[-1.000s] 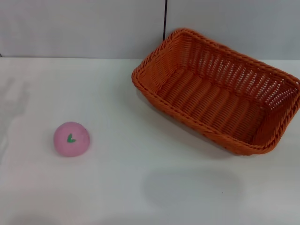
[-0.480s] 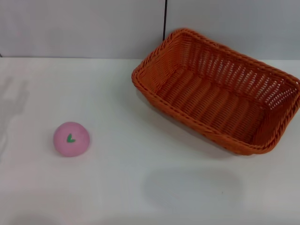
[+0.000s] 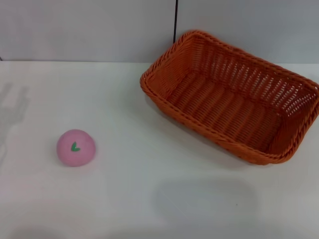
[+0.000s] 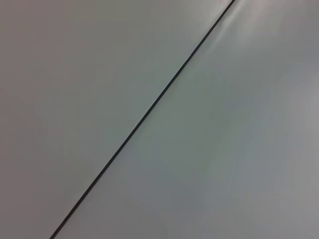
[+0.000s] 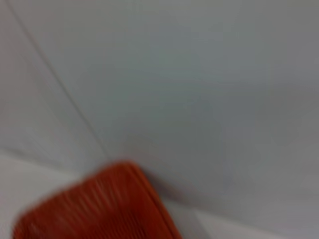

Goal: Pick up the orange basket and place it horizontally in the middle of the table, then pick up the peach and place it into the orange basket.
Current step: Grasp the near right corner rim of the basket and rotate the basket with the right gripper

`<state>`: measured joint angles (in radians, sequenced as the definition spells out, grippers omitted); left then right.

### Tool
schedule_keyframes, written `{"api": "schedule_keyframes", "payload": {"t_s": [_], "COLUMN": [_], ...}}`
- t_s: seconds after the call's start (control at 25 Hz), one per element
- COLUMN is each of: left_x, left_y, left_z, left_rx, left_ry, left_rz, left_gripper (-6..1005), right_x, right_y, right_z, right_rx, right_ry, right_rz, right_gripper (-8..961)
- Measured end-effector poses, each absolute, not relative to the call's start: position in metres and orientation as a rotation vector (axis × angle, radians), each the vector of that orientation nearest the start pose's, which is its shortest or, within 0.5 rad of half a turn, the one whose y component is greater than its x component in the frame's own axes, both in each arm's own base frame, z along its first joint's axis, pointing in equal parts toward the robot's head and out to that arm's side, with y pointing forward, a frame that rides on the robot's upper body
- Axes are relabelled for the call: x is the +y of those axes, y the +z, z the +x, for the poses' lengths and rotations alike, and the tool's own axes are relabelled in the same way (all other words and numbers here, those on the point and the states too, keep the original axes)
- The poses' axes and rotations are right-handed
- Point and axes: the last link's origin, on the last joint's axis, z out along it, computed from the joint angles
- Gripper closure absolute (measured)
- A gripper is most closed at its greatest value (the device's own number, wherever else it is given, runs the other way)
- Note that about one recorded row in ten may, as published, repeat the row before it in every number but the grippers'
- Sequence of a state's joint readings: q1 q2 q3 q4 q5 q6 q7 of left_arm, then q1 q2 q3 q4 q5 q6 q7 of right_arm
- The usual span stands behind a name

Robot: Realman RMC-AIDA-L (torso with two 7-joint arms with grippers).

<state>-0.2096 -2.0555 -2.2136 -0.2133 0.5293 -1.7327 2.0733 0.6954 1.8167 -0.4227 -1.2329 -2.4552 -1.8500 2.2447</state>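
Nothing on the desk (image 3: 149, 199) has moved since the earlier frames: basket and peach lie exactly where they did; only the faint grey shadow at the desk's left edge has shifted slightly.

Largest is the white desk, filling the head view up to a pale grey wall (image 3: 89, 30) split by a thin dark vertical seam.

Next, the orange basket (image 3: 232, 97) sits at the far right of the desk, close to the wall, turned at a diagonal so that one corner points toward the seam. It stands upright and open, with nothing inside. The right wrist view catches a blurred corner of it (image 5: 99, 209) below the wall.

Smallest, the peach (image 3: 75, 147) rests on the near left part of the desk, well apart from the basket, its green leaf mark facing up and forward.

Neither gripper appears in any view, so I cannot tell how the jaws stand. The left wrist view shows only grey wall panels crossed by a dark seam.
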Motion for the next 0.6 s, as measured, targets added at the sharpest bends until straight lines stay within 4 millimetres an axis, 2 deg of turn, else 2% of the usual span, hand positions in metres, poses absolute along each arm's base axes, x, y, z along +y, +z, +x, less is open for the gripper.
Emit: {"api": "schedule_keyframes", "payload": {"t_s": [0.16,0.32,0.6], "left_x": [0.245,0.244,0.242], "left_y": [0.081,0.080,0.079], "left_z": [-0.340,-0.341,-0.342], "left_rx": [-0.679,-0.684,-0.694], "left_ry": [-1.550,-1.547,-1.543], "left_rz": [-1.368,-1.365,-1.365], "left_gripper": [442,444,448], "right_x": [0.388,0.403,0.413], "right_y": [0.194,0.171,0.145], "right_z": [0.229,0.227,0.231], "right_rx": [1.083,1.078,1.092], "right_ry": [0.008,-0.042,-0.074], "right_rz": [-2.380,-2.402,-2.426], "right_gripper": [347,349,355]}}
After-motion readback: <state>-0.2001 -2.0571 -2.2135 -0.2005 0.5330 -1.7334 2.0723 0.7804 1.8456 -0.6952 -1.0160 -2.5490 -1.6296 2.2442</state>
